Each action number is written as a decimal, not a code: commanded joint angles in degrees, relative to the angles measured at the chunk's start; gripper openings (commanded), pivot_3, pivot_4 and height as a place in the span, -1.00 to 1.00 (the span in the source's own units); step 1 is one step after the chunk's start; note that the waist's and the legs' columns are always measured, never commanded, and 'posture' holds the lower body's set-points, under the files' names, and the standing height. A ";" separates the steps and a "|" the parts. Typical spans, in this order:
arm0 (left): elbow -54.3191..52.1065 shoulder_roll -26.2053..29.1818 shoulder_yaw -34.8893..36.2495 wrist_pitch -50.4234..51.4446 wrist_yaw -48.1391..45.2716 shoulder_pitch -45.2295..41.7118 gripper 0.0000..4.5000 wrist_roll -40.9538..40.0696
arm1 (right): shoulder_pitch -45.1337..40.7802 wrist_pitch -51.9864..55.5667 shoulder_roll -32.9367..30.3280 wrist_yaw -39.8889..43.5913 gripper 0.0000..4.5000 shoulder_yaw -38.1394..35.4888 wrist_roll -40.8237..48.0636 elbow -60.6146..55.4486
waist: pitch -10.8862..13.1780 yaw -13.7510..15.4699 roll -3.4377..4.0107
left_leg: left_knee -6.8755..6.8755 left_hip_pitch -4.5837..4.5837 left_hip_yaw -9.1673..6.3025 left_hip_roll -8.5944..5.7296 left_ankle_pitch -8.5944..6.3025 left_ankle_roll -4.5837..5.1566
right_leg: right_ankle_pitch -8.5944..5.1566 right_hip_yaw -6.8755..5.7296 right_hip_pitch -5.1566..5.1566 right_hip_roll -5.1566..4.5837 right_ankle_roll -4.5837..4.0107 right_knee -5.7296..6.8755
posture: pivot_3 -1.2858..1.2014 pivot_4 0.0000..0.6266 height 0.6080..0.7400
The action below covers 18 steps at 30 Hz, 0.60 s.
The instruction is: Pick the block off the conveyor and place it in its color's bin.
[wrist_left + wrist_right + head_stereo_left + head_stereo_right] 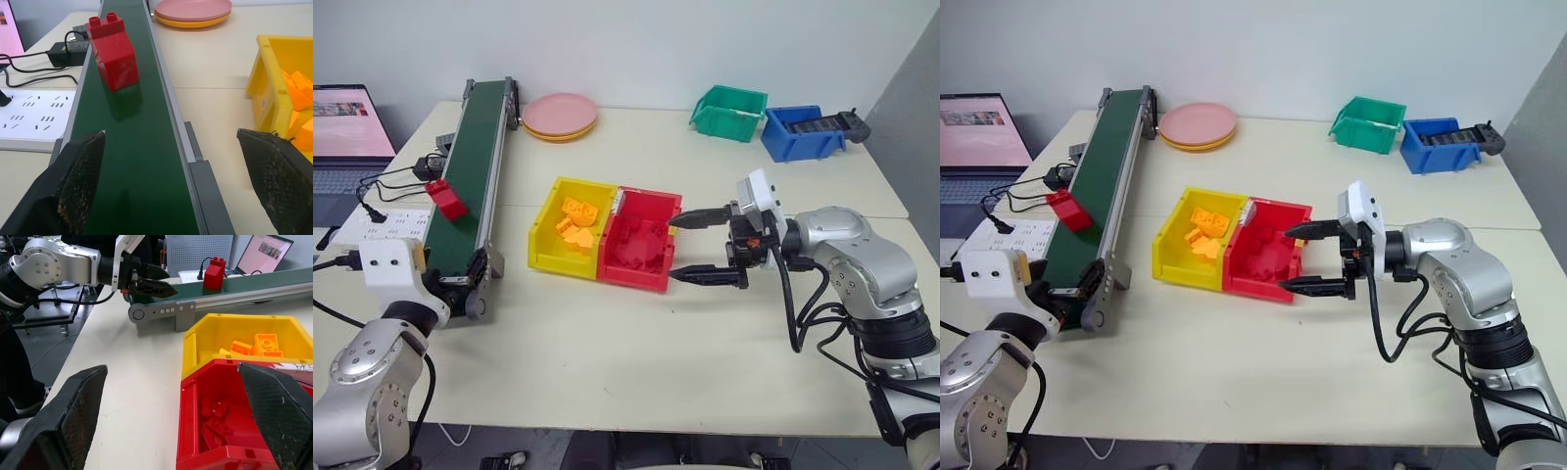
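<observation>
Pick not yet made. Red block (446, 199) sits on the conveyor (475, 157), along the table's left edge. Left pincer (171, 183) spread wide at the belt's near end, short of the block. Right pincer (706, 247) spread, empty, beside the red bin (642, 241). Grasp, carry and drop remain.

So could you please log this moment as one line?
block: on conveyor | left gripper: open, at belt end | right gripper: open, by red bin | pick: not yet

wall (705, 39): plain white | table (636, 362): cream (two pushed together) | laptop (342, 137): open
</observation>
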 commanded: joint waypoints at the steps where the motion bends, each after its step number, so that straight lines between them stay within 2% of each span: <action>1: 0.44 -0.08 1.05 1.09 2.82 -2.47 0.98 0.52 | 0.41 -1.31 -0.97 0.50 1.00 -0.82 -0.25 -1.74 | 0.00 0.00 -0.01 | 0.00 0.00 -0.04 0.00 0.00 0.00 | 0.00 -0.04 0.01 0.00 0.00 0.00 | 0.03 -0.52 1.00; 10: 1.35 -2.09 2.52 2.42 5.58 -3.33 0.98 -0.19 | 0.98 -1.53 -1.54 0.55 1.00 -0.89 -0.13 -2.15 | 0.01 0.01 -0.01 | 0.00 -0.01 -0.04 0.00 0.00 0.00 | 0.00 -0.03 0.00 0.00 0.00 0.00 | 0.03 -0.52 1.00; 14: 2.38 -3.11 3.05 3.08 7.18 -3.85 0.72 -0.24 | 0.86 -1.47 -1.73 0.66 1.00 -0.94 0.01 -2.15 | 0.01 0.01 -0.01 | 0.01 -0.01 -0.05 0.00 0.00 0.00 | 0.00 -0.04 0.00 0.00 0.00 0.01 | 0.03 -0.52 1.00; 18: 2.32 -3.34 2.79 3.23 7.51 -3.63 0.35 -0.26 | 0.53 -1.62 -1.83 0.76 1.00 -1.00 -0.02 -1.91 | 0.01 0.01 -0.02 | 0.00 -0.01 -0.04 0.00 0.00 0.00 | 0.00 -0.03 -0.01 0.00 0.00 0.01 | 0.03 -0.52 1.00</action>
